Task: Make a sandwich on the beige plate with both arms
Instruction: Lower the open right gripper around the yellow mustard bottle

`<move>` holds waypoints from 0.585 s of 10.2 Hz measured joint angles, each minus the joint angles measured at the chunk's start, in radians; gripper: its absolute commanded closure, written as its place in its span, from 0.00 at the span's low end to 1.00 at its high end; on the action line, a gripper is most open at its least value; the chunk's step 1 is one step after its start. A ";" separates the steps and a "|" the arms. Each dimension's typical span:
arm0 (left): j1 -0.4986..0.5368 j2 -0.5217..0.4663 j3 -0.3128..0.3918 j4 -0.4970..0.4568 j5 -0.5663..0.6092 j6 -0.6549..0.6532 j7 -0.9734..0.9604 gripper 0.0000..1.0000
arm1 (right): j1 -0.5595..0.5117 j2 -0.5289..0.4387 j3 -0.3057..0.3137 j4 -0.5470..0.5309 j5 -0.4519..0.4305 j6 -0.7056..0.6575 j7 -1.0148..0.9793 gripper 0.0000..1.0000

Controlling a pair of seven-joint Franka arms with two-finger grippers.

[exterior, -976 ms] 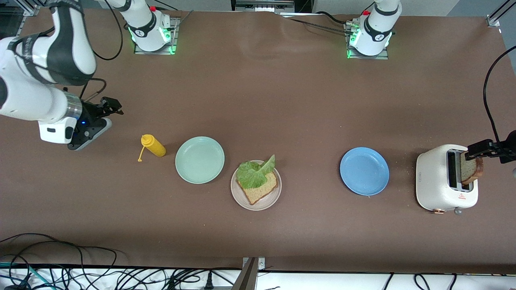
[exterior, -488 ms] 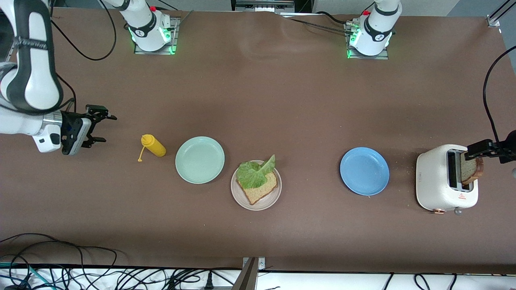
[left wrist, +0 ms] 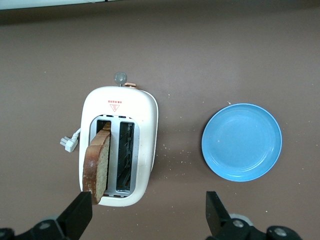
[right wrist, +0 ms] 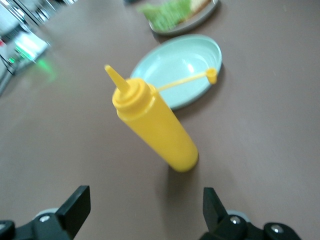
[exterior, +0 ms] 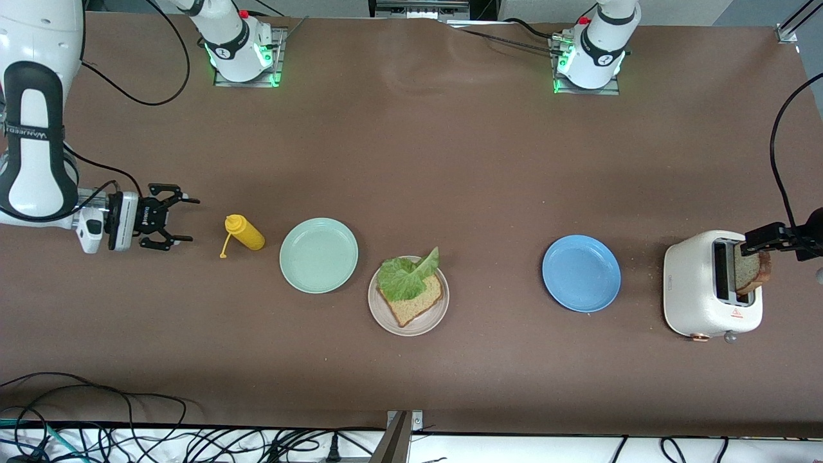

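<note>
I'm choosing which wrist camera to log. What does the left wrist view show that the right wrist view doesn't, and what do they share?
Only the left wrist view shows the toaster with a bread slice standing in one slot, and the blue plate. Only the right wrist view shows the yellow bottle, the green plate and the lettuce on the beige plate. Both show brown tabletop and their own open gripper, left gripper, right gripper.

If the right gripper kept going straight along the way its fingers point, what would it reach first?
Most likely the yellow squeeze bottle: the right gripper, fingers open, faces it, and the bottle stands centred between the fingers in the right wrist view. The mint-green plate comes after. Height match is uncertain.
</note>
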 measured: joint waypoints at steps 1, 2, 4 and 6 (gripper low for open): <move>0.000 0.000 0.000 0.000 0.000 0.000 0.000 0.00 | -0.003 0.033 0.001 0.000 0.061 -0.030 -0.094 0.00; 0.000 0.000 0.000 0.000 0.000 0.000 0.000 0.00 | -0.004 0.066 0.004 0.000 0.117 -0.051 -0.175 0.00; 0.000 0.000 0.000 0.000 0.000 0.000 0.000 0.00 | -0.005 0.113 0.013 0.001 0.185 -0.091 -0.285 0.00; 0.000 0.000 0.000 0.000 0.000 0.000 0.000 0.00 | -0.005 0.123 0.030 0.006 0.210 -0.108 -0.351 0.00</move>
